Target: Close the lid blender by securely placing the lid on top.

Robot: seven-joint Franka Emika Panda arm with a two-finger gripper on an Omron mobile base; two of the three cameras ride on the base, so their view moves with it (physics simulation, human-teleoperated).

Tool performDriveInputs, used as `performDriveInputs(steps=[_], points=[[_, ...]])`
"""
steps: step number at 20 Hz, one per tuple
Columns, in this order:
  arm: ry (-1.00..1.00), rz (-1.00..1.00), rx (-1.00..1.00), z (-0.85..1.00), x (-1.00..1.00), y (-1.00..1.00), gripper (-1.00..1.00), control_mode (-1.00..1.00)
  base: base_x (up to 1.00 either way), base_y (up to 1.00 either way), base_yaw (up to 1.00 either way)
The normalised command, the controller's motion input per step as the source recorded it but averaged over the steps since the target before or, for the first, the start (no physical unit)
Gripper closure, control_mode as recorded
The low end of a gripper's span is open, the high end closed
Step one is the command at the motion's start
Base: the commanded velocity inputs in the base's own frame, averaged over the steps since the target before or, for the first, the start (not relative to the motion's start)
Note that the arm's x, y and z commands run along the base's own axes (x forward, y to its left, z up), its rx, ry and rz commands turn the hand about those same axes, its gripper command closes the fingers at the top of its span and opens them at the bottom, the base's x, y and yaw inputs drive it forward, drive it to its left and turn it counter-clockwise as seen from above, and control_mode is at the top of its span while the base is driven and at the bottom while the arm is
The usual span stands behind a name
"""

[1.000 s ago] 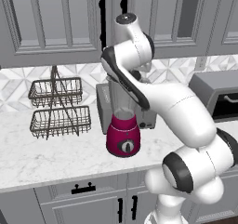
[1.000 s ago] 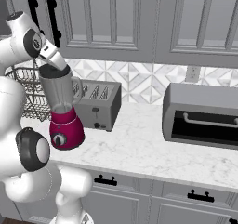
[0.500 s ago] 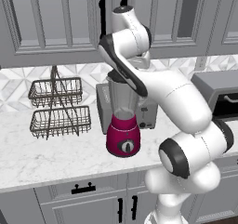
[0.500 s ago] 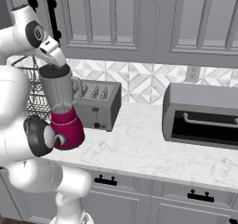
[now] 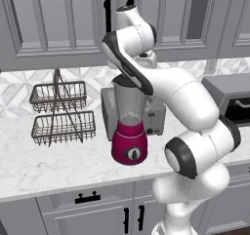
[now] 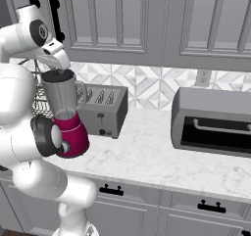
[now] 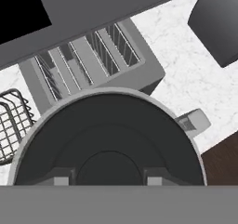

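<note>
The end effector (image 6: 60, 67) sits on the lid (image 7: 107, 139) atop the blender (image 5: 129, 127); its finger spacing cannot be told.

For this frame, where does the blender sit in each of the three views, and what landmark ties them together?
Left base view: the blender stands at centre on the counter, its jar top partly behind the arm.
Right base view: the blender is at the left edge, beside the arm.
Hand view: the blender is seen from above, its round mouth across the lower half.
Shared landmark: the toaster just behind it.
</note>
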Motion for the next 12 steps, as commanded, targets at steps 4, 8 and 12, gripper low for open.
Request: performDriveInputs(steps=[4, 8, 12], points=[[-0.1, 0.0, 0.0, -0.67, -0.41, 0.0, 1.0, -1.0, 0.0, 0.0, 0.0], [-0.18, 0.0, 0.0, -0.64, -0.44, 0.0, 1.0, -1.0, 0.0, 0.0, 0.0], [-0.23, 0.0, 0.0, -0.36, -0.52, 0.01, -1.0, -1.0, 0.0, 0.0, 0.0]])
